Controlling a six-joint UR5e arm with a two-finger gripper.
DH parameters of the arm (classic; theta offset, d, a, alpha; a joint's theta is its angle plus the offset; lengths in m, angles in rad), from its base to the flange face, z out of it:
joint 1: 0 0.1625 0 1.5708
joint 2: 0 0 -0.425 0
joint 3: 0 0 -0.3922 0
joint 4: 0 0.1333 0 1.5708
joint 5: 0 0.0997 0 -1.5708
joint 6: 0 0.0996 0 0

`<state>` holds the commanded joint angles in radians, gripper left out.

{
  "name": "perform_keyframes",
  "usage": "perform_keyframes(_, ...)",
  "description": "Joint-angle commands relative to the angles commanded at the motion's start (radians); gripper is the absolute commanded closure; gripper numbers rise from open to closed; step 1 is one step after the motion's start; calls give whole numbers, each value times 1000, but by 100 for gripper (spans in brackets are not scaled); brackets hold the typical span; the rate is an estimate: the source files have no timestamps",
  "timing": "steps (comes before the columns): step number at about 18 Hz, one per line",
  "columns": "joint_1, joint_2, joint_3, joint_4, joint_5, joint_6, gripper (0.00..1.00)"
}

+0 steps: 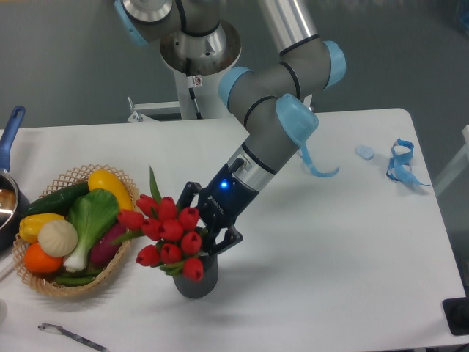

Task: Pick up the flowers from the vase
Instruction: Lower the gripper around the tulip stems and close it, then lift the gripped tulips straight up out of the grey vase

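At the vase mouth: black two-finger gripper (207, 233) is pressing behind the red tulip bunch with green leaves (168, 233).
Fingers: partly hidden by blooms; closure cannot be told.
Advice: lifting straight up, keeping the small dark grey ribbed vase (196, 279) standing on the white desk (330, 249).

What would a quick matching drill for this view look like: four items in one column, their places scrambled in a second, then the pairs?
Items:
1. bunch of red tulip flowers
2. round woven wicker basket
3. loose light blue ribbon
4. thin grey metal tool

Places:
A. far right of the table
B. front left edge
C. in the dark grey ribbed vase
D. left, holding vegetables

Pairs: 1-C, 2-D, 3-A, 4-B
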<state>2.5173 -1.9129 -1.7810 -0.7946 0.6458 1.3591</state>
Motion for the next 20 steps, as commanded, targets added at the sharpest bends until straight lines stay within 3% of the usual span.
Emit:
perform_keyframes(8,14,35,-8,-3,-12,-9,55)
perform_keyframes(20,64,133,17,-2,-150,-207,55)
